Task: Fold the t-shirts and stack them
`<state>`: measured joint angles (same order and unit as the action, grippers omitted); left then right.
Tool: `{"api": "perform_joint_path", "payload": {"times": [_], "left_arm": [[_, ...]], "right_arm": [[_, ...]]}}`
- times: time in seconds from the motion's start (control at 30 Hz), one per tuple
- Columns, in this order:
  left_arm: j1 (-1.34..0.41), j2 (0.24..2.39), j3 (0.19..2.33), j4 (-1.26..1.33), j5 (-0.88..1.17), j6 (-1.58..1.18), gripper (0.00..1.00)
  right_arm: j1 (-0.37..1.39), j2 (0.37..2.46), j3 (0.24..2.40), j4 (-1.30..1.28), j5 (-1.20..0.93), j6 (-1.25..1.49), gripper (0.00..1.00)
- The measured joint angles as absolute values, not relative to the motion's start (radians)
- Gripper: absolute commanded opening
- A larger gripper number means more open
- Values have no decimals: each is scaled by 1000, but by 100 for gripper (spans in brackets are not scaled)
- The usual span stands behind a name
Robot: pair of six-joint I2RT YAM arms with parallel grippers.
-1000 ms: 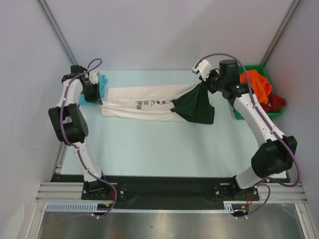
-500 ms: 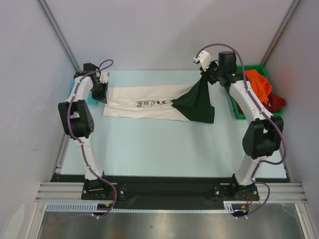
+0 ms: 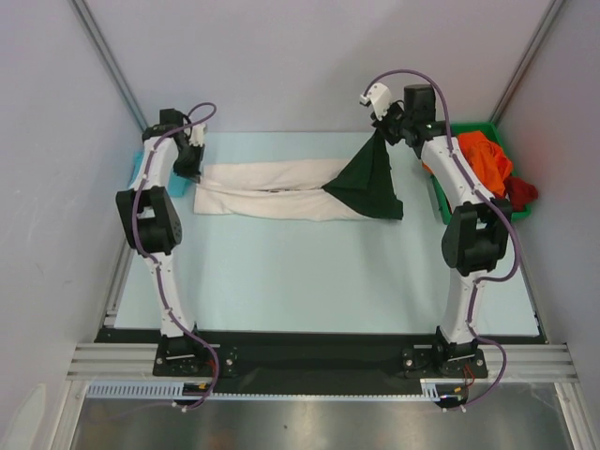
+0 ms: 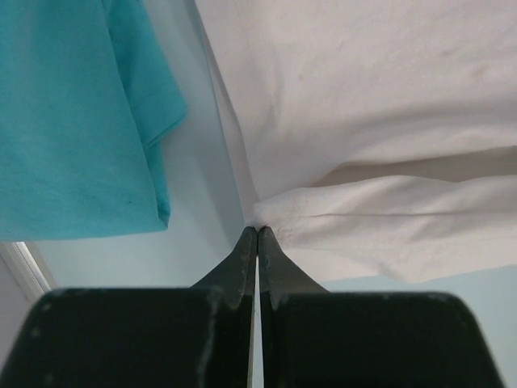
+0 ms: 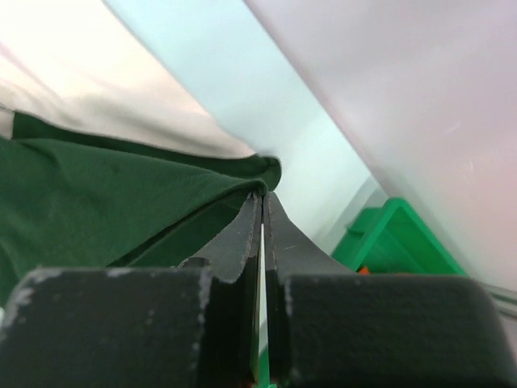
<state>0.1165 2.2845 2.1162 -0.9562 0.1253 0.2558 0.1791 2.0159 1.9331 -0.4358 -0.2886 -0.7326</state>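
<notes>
The cream t-shirt point(image 3: 272, 187) with dark green sleeves lies stretched across the far part of the table, bunched lengthwise, its print hidden. My left gripper point(image 3: 192, 167) is shut on its left end; in the left wrist view the fingertips point(image 4: 257, 232) pinch a cream fold point(image 4: 388, 121). My right gripper point(image 3: 384, 131) is raised and shut on the dark green sleeve point(image 3: 370, 183), which hangs from it like a tent; the right wrist view shows green cloth point(image 5: 97, 194) between the closed tips point(image 5: 262, 196). A teal t-shirt point(image 4: 73, 121) lies flat left of the cream one, mostly behind the left arm point(image 3: 141, 173).
A green bin point(image 3: 485, 126) at the far right holds an orange t-shirt point(image 3: 483, 159), with a dark red one point(image 3: 520, 195) draped over its near corner. The bin's corner point(image 5: 388, 234) sits to the right of the right gripper. Walls enclose the table on the left, back and right.
Both grippers have moved toward the back wall with the cream shirt. The right one came down a little, still holding up the green sleeve. The shirt has narrowed and its print no longer shows.
</notes>
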Motion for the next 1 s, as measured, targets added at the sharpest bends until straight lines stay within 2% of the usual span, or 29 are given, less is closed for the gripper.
{"api": "perform_joint_path", "payload": {"times": [0.6, 0.63, 0.67, 0.7, 0.73, 0.77, 0.8, 0.9, 1.0], "left_arm": [[103, 2352, 2170, -926, 2, 224, 0], [103, 2352, 2170, -924, -2, 220, 7], [103, 2352, 2170, -922, -7, 219, 17], [102, 2352, 2170, -921, -14, 217, 32], [100, 2352, 2170, -917, -23, 219, 47], [97, 2352, 2171, -913, -28, 218, 50], [97, 2352, 2173, -910, -34, 216, 55], [91, 2352, 2180, -897, -50, 213, 57], [73, 2350, 2178, -891, -64, 212, 57]], "right_arm": [[176, 2250, 2152, -444, -255, -696, 0], [176, 2260, 2161, -443, -251, -691, 0], [176, 2268, 2171, -443, -251, -688, 0], [176, 2276, 2178, -443, -248, -686, 0], [176, 2281, 2183, -443, -247, -684, 3], [176, 2283, 2185, -443, -243, -680, 11], [176, 2283, 2185, -444, -238, -675, 29], [176, 2283, 2185, -430, -207, -657, 48], [175, 2278, 2170, -404, -177, -638, 52]]}}
